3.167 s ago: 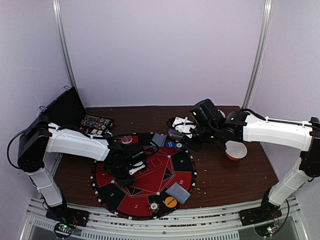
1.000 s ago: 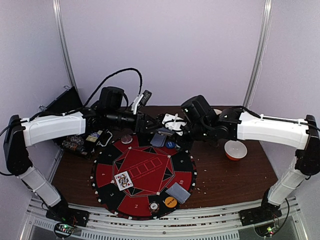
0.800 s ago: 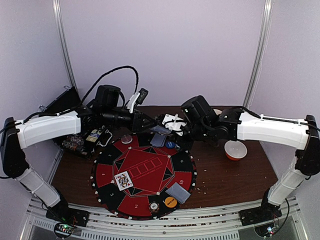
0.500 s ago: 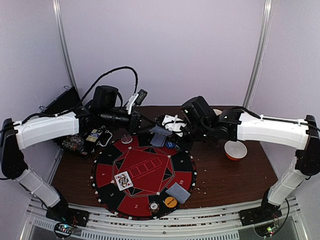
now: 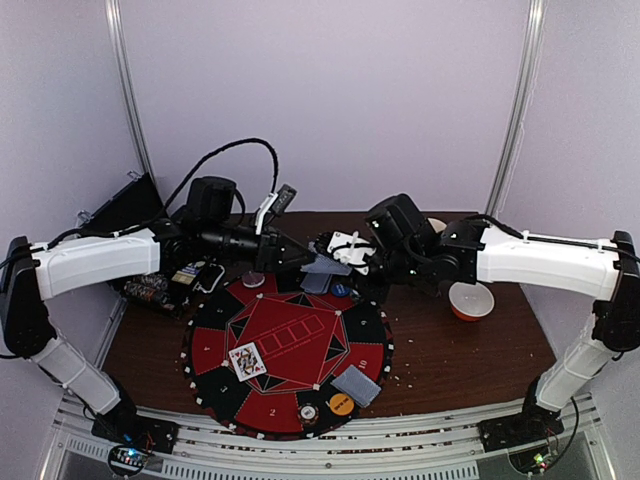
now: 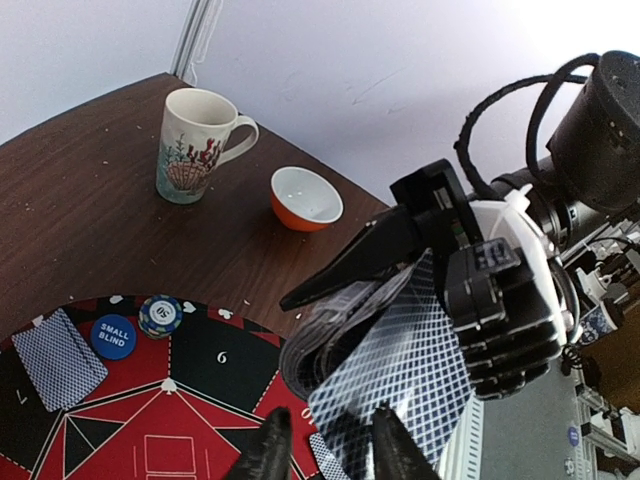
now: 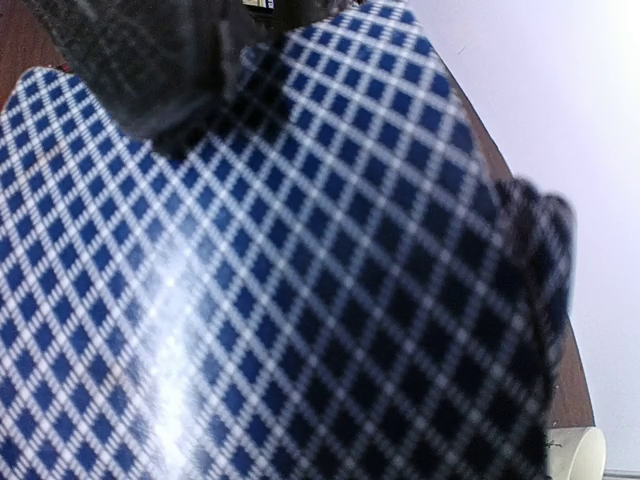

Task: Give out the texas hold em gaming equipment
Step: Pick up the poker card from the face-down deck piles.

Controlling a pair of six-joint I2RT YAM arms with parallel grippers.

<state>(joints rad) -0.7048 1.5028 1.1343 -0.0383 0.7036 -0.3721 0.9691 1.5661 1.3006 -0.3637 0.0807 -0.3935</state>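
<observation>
Dealing step, judged mid-draw: deck [image 6: 330,335] clamped in right gripper [image 5: 338,258], held aloft over far edge of mat [image 5: 290,335], directly ahead of left gripper [image 6: 325,440]. Left gripper parted, a clear gap between its fingers [image 6: 268,450], lower corner of top card [image 6: 400,370] showing in that gap; contact with the card not resolvable. Deck backs-up and tilted, lattice pattern toward both wrist cameras; long axis running out from right gripper toward left gripper, free short edge nearest the left fingers, roughly across the desk in the top view. Below and behind left gripper: one face-up card [image 5: 247,360] on mat; face-down cards [image 5: 356,385] and chips [image 5: 341,404] further to its right. Next move, probably: closing on the top card alone, then sliding it along the long axis, off the free end, without dragging the cards beneath. Risk of a double pick or of loosening right gripper's hold. Mug [image 6: 195,145] and bowl [image 6: 306,197] beyond right gripper, no part of the deal.
</observation>
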